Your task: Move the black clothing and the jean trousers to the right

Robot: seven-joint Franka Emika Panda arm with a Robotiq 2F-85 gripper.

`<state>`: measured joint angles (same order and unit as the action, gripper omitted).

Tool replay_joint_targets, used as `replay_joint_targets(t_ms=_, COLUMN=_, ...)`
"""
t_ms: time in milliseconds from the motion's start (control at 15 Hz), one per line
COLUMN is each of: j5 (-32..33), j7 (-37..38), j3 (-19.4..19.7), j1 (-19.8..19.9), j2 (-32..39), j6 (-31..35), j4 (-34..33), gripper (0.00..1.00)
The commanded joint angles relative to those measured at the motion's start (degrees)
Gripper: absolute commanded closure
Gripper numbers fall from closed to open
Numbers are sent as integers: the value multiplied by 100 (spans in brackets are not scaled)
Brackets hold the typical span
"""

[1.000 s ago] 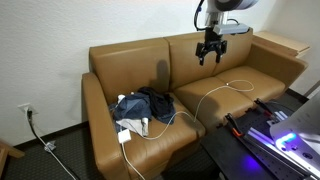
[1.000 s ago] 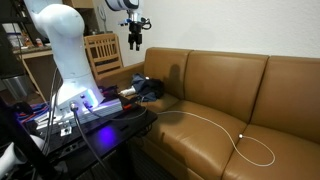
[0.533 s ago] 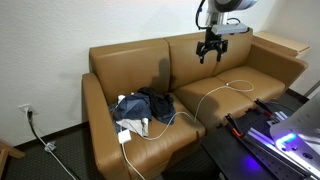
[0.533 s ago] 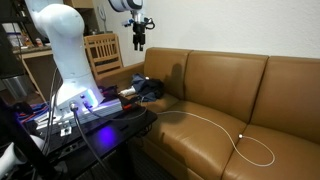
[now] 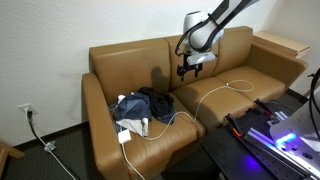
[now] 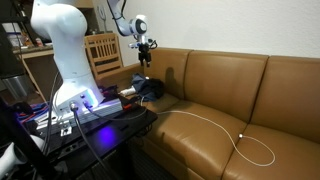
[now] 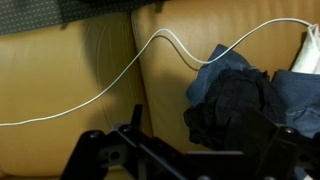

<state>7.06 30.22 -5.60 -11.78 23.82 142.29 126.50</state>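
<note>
Tan leather couch (image 5: pixel 125 62) pushed against a plain white wall (image 5: pixel 60 25). There's an outlet (image 5: pixel 24 108) low on the wall beside it, and a wooden chair (image 6: pixel 103 52) off one end in an exterior view. The black clothing (image 7: pixel 235 108) and jeans (image 7: pixel 295 95) are heaped together, tangled and touching, on the end seat by the armrest. A white cable (image 7: pixel 100 95) snakes across all three seat cushions, over the seams and up to the pile. The gripper (image 5: pixel 190 70) hangs in the air in front of the backrest, roughly above a seam, well apart from the clothes. In the wrist view its jaws are spread wide with nothing between them.
</note>
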Motion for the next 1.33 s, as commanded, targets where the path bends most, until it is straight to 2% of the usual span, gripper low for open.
replay_joint_targets(t_ms=0, j5=141, j7=145, j3=206, j1=-522, j2=705, j6=-96, j4=-712, gripper=0)
replay_joint_targets(t_ms=67, j5=55, j7=106, j3=260, j1=-498, j2=477, j6=21, j4=-380, gripper=0)
replay_joint_targets(t_ms=200, j5=25, j7=120, j3=278, j1=-630, j2=633, j6=10, j4=-510, gripper=0)
replay_joint_targets(t_ms=400, j5=65, j7=137, j3=378, j1=-614, j2=788, j6=46, j4=-617, gripper=0)
replay_joint_targets(t_ms=600, j5=-243, j7=-36, j3=258, j1=-509, j2=1526, j6=1102, j4=-1004, gripper=0)
replay_joint_targets(t_ms=733, j5=-199, j7=27, j3=424, j1=-774, j2=2025, j6=1937, j4=-1318, gripper=0)
replay_joint_targets(t_ms=867, j5=-219, j7=-71, j3=575, j1=-992, j2=2542, j6=2472, j4=-1735, gripper=0)
replay_joint_targets(t_ms=1067, j5=-263, j7=-291, j3=824, j1=-1425, j2=3269, j6=2788, j4=-2447, gripper=0)
replay_joint_targets(t_ms=1200, j5=-458, j7=-374, j3=729, j1=-1474, j2=3566, j6=2594, j4=-2859, gripper=0)
replay_joint_targets(t_ms=1267, j5=-633, j7=-659, j3=246, j1=-1125, j2=3541, j6=2550, j4=-2888, gripper=0)
